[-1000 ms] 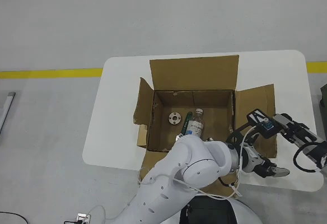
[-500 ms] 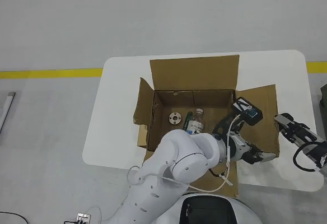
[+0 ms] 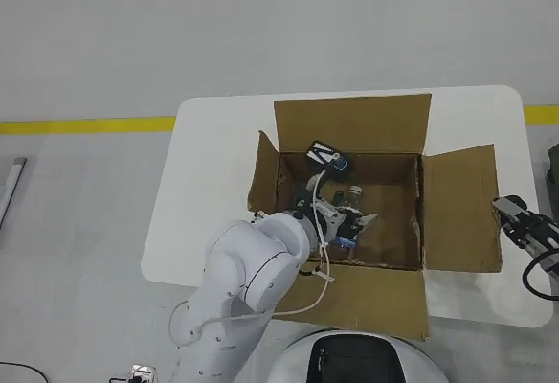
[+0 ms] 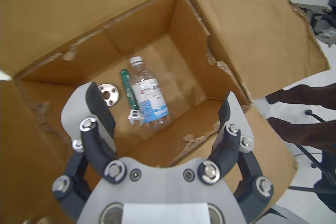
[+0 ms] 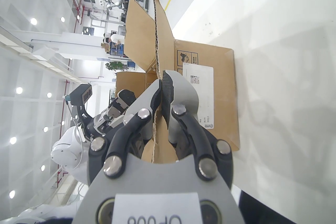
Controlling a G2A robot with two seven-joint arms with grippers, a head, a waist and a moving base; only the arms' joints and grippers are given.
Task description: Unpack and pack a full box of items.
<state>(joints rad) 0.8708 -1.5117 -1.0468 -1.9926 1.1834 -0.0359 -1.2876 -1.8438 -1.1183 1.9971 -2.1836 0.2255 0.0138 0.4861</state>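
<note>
Your left hand [image 4: 160, 92] hangs wide open over the box [image 4: 189, 33], the bottle [image 4: 148, 97], wrench [image 4: 129, 96] and flange [image 4: 110, 94] lying below its fingers. Your right hand [image 5: 162, 78] pinches the box's side flap [image 5: 137, 33].

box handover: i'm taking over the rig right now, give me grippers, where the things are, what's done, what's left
Left gripper: open, empty, held above the inside of the box.
Right gripper: shut on the edge of the box's side flap.
Things: bottle, green-handled wrench and metal flange lie on the box floor, the wrench right beside the bottle.
Done: box stands on the table with all four flaps open.
Left: lift out those three items, then pack them back. The bottle looks the easiest first grasp.
</note>
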